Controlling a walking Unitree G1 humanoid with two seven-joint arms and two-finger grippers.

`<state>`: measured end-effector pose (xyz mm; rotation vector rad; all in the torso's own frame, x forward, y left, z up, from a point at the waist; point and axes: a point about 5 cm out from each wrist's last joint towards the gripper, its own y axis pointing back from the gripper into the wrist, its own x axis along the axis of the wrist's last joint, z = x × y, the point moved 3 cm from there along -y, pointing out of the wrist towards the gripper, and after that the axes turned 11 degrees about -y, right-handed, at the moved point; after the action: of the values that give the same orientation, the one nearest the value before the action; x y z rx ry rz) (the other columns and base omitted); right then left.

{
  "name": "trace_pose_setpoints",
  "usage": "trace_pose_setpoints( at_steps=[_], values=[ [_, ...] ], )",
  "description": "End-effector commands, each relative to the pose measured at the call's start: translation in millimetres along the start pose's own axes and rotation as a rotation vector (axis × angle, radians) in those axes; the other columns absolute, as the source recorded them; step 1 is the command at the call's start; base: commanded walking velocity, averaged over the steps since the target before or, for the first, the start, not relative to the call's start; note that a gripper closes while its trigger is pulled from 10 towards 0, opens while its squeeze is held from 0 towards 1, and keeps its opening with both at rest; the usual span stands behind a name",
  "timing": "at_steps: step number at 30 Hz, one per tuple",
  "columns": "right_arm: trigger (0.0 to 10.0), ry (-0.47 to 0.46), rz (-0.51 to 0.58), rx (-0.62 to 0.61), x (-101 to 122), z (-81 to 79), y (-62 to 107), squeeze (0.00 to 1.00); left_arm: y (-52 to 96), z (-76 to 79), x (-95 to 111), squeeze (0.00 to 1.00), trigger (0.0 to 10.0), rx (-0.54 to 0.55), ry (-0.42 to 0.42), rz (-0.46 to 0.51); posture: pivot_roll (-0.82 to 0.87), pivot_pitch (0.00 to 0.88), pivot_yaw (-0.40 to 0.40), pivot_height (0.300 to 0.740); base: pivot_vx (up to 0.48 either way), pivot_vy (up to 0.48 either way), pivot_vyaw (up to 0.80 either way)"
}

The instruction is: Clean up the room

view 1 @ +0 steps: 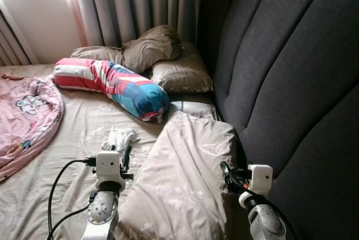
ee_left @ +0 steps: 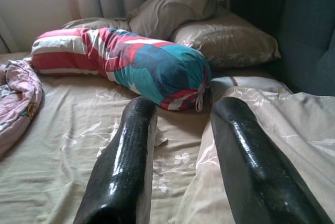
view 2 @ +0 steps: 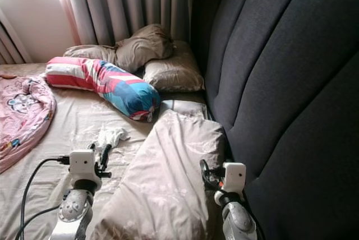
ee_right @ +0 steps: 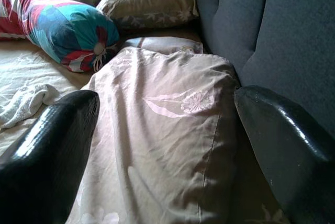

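Both end effectors, left (view 1: 126,156) and right (ee_right: 167,130), spread; beige pillow (view 1: 182,178) between; white cloth (view 1: 120,138) on the bed, clear of left.

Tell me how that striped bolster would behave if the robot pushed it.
The bolster is a long cylinder, so it would probably roll across the bed. It looks soft and bends midway, so it would likely sag if lifted by one end.
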<state>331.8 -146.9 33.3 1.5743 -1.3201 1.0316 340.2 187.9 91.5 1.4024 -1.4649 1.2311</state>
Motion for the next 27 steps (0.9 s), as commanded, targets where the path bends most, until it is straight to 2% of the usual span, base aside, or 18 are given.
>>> trace_pose_setpoints(
  at_steps=[1, 9, 11, 18, 27],
  values=[
    [10.0, 0.034, -0.014, -0.056, 2.9, 7.9, -3.2, 0.00, -2.9, 2.0, 0.5, 0.00, 10.0, -0.030, 0.002, -0.015, -0.12, 0.118, -0.032, 0.694, 0.000, 0.000, 0.00],
    [10.0, 0.023, -0.045, -0.046, -3.8, 3.4, -1.5, 0.00, -6.0, 0.8, 12.7, 0.00, 10.0, -0.044, 0.002, 0.018, -0.12, 0.151, -0.028, 0.694, 0.000, 0.000, 0.00],
    [10.0, 0.030, -0.056, -0.023, -8.5, 0.4, 2.3, 0.00, -5.0, 2.0, 14.4, 0.00, 10.0, -0.049, 0.006, 0.023, -0.13, 0.161, -0.027, 0.679, 0.000, 0.000, 0.00],
    [10.0, 0.023, -0.036, -0.063, -9.4, 7.3, 8.2, 0.00, -4.1, 10.2, 14.9, 0.00, 10.0, -0.098, -0.003, 0.013, -0.12, 0.177, -0.029, 0.659, 0.000, 0.000, 0.00],
    [10.0, -0.006, -0.128, -0.005, -20.8, -3.8, 5.0, 0.00, -8.3, 11.7, 24.5, 0.00, 10.0, -0.108, 0.008, 0.027, -0.11, 0.190, -0.036, 0.659, 0.000, 0.000, 0.00]
  ],
)
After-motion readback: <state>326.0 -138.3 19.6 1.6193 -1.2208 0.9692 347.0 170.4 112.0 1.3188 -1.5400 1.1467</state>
